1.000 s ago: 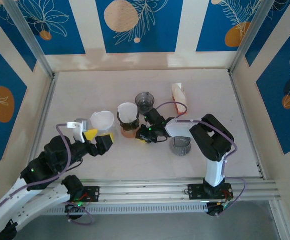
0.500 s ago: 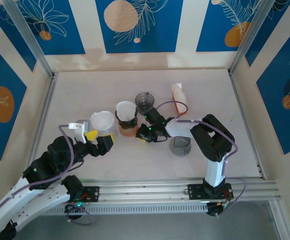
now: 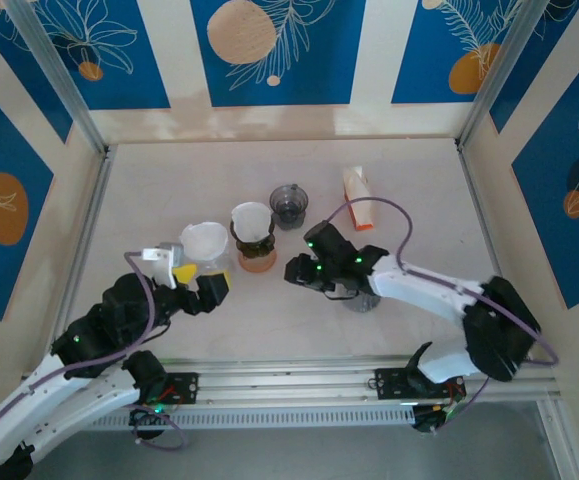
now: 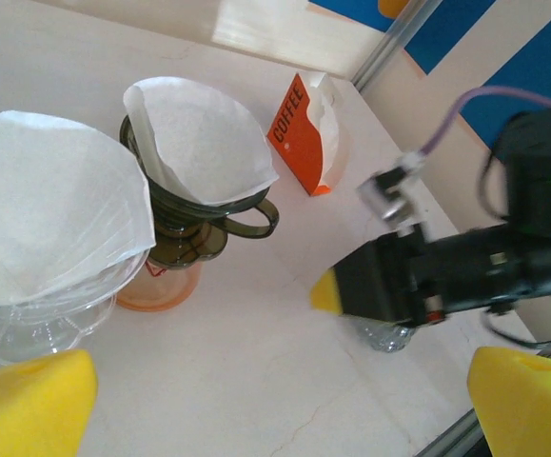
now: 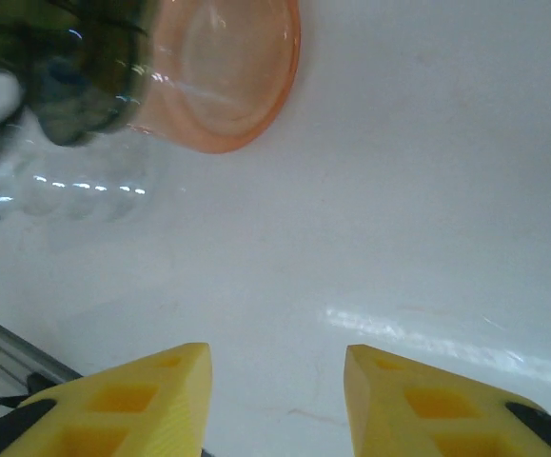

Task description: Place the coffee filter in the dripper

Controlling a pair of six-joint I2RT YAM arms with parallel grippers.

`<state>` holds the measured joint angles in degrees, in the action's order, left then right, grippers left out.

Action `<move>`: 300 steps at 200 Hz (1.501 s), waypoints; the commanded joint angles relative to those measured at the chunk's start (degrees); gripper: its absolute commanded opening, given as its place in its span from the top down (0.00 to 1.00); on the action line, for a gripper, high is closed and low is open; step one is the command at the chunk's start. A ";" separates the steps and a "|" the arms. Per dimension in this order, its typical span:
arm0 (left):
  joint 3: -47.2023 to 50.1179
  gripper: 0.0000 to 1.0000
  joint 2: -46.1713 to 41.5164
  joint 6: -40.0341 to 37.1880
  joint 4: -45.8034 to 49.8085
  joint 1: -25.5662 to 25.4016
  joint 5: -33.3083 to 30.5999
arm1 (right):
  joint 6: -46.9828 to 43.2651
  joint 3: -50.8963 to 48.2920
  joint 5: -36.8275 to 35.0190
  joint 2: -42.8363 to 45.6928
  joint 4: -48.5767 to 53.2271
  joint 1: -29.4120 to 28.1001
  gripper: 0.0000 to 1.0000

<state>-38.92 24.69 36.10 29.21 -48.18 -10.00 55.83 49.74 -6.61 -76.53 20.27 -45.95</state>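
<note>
Near mid-desk (image 3: 169, 180), a white paper coffee filter (image 4: 204, 143), cone-shaped and faintly creased, is seen seated inside the dark smoked-plastic dripper (image 4: 199, 224). The dripper is stood on an orange translucent base (image 4: 156, 286). Just beside it, a second filter (image 4: 47, 190) is noted in a clear ribbed dripper (image 4: 28, 314). An orange-and-white carton (image 4: 299, 133) is recorded behind; its lettering, COFFEE, is legible from the left wrist but not from above. Left fingers (image 4: 28, 405), matte yellow blocks, are spread wide with nothing between them. Right fingers (image 5: 142, 400), yellow and pocketed, are parted over bare glossy desk with nothing held. The orange base's round form is shown at close range from the right wrist.
</note>
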 commanded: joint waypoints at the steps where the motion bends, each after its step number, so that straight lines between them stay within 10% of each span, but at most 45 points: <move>1: 1.38 0.00 -1.92 0.73 -1.31 -0.24 -1.76 | -1.70 0.15 -7.06 6.91 12.64 1.40 0.52; 72: 3.19 0.00 -3.39 0.72 -0.82 -0.20 -3.23 | -2.69 0.05 -16.79 23.56 36.35 13.35 0.46; 129: 3.84 0.00 -3.46 0.90 -0.82 -0.24 -3.97 | -4.72 -7.10 -7.23 20.57 29.75 21.99 0.46; 244: 5.99 0.00 -4.03 2.24 -0.97 -0.24 -4.93 | -10.19 -7.88 -2.42 14.88 26.17 21.38 0.80; 300: 6.74 0.00 -4.00 2.59 -1.37 -0.24 -4.92 | -12.70 -1.31 -1.97 10.00 27.41 12.32 0.90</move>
<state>-32.38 21.26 38.22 29.21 -48.18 -14.22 44.99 44.27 -10.41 -64.86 46.11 -29.63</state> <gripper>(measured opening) 0.996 0.111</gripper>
